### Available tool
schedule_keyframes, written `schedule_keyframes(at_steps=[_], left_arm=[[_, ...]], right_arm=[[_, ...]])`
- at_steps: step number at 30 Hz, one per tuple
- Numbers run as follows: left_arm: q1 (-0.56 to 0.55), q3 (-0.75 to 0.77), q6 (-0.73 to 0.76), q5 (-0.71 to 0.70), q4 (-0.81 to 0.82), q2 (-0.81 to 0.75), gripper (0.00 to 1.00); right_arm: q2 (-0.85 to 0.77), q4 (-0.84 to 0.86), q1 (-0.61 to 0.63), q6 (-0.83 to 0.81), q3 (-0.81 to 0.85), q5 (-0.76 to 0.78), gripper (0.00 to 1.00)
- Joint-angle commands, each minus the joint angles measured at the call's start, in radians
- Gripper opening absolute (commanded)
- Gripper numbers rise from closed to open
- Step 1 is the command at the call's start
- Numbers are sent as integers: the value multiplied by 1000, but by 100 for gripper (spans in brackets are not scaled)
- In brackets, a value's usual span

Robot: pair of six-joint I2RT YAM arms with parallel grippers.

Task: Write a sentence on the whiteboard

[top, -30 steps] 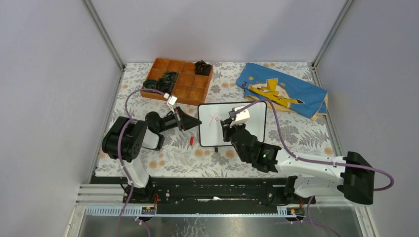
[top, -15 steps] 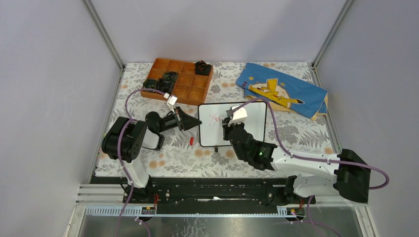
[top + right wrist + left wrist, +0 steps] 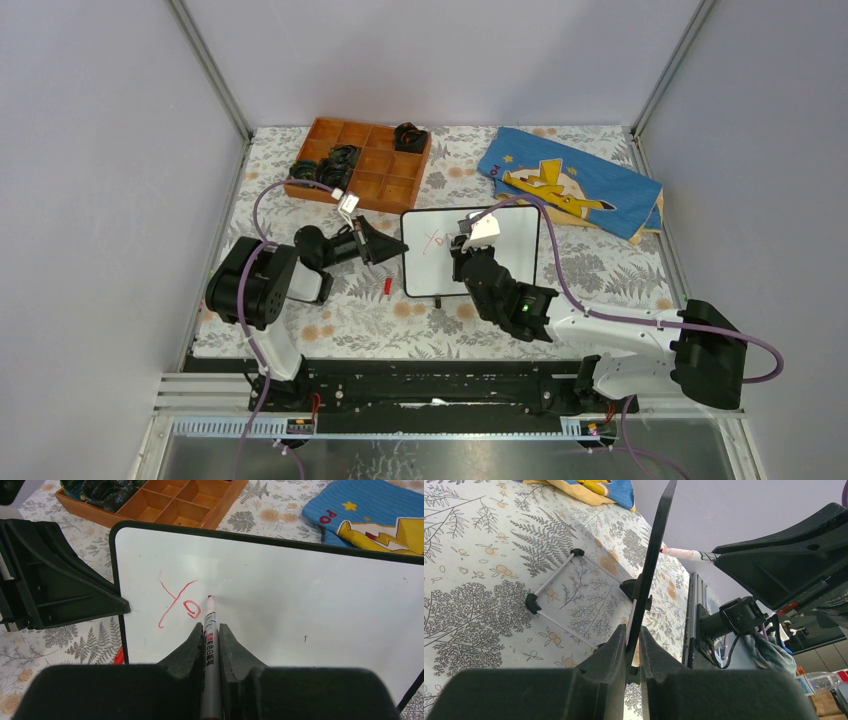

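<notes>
I am reaching my left arm out low from the left, forearm lying nearly level and wrist pointing to the right. My left jaws are pinching the left edge of the small glossy white board with a thin black frame, my fingers pressing on either face of it. I am stretching my right arm forward and to the left from its base, elbow low, wrist angling down. My right jaws are clamping the thin white red-tipped marker pen lengthwise between them, its tip sticking out ahead and meeting the board's face.
</notes>
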Motion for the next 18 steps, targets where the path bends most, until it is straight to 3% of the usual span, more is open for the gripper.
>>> schedule_keyframes(at_steps=[1, 18], left_arm=[[-9, 11, 14, 9, 16, -19, 18], [-8, 11, 17, 9, 10, -19, 18]], right_arm=[[1, 3, -13, 20, 25, 8, 0], [-54, -40, -13, 45, -48, -38, 0]])
